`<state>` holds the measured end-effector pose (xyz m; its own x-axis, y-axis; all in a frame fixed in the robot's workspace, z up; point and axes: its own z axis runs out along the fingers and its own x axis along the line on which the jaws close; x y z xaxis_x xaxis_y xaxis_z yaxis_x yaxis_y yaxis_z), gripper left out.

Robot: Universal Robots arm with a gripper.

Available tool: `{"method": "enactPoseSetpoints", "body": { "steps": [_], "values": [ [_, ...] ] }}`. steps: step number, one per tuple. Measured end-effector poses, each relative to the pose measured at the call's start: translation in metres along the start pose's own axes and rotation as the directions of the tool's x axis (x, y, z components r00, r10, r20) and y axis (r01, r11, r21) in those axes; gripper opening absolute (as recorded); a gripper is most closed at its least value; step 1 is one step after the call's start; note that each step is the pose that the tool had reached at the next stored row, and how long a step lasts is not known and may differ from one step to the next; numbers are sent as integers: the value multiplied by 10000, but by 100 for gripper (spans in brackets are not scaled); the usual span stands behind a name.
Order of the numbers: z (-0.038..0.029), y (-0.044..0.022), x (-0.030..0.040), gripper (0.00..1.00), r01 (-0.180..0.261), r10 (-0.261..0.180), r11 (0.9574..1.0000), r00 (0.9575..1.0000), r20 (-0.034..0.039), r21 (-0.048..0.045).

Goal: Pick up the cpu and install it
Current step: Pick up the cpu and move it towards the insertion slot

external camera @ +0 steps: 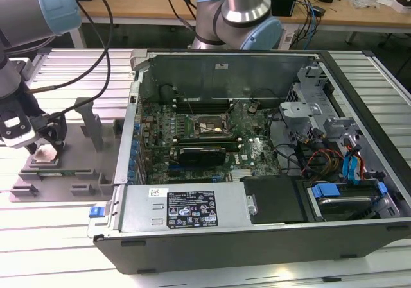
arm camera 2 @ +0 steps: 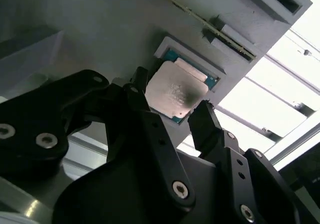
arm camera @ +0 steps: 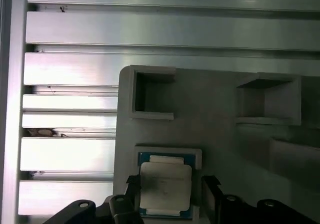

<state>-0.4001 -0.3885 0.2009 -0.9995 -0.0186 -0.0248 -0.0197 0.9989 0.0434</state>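
The cpu (arm camera 2: 172,92) is a small square chip with a pale silvery top. It lies flat in a shallow recess of the grey plastic fixture (arm camera: 215,114), at the exterior view's left. My gripper (external camera: 46,145) hangs directly over it. In both wrist views the black fingers (arm camera: 210,191) stand on two opposite sides of the cpu (arm camera: 165,184), down at its level, with a small gap still showing on one side. The gripper (arm camera 2: 170,100) is open and straddles the chip. In the exterior view the cpu (external camera: 43,155) shows as a pale patch under the fingers.
An open computer case (external camera: 359,76) lies to the exterior view's right of the fixture, with the motherboard's dark socket frame (external camera: 209,126) near its middle. Grey posts (external camera: 90,124) rise from the fixture beside the gripper. Slatted aluminium tabletop (arm camera: 70,154) surrounds it. A second arm's base (external camera: 237,12) stands behind the case.
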Motion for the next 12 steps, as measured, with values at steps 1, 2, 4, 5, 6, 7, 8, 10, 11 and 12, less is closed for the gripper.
{"method": "enactPoseSetpoints", "body": {
  "steps": [1, 2, 4, 5, 6, 7, 8, 10, 11, 12],
  "values": [
    [7, 6, 2, 60, 0, 0, 10000, 10000, -1, 0],
    [12, 8, 11, 60, 1, -1, 10000, 10000, -3, 2],
    [20, 9, 40, 60, 0, 0, 10000, 10000, -2, 5],
    [32, 8, 45, 60, 2, -2, 10000, 10000, 0, 5],
    [60, 7, 46, 60, 3, -3, 10000, 10000, -4, 7],
    [80, 6, 47, 60, 4, -4, 10000, 10000, -8, 7],
    [82, 6, 48, 60, 4, -4, 10000, 10000, -10, 7],
    [90, 6, 47, 60, 4, -4, 10000, 10000, -8, 6],
    [97, 6, 47, 60, 4, -4, 10000, 10000, -9, 5],
    [120, 4, 49, 60, 3, -3, 10000, 10000, -20, 10]
  ]
}}
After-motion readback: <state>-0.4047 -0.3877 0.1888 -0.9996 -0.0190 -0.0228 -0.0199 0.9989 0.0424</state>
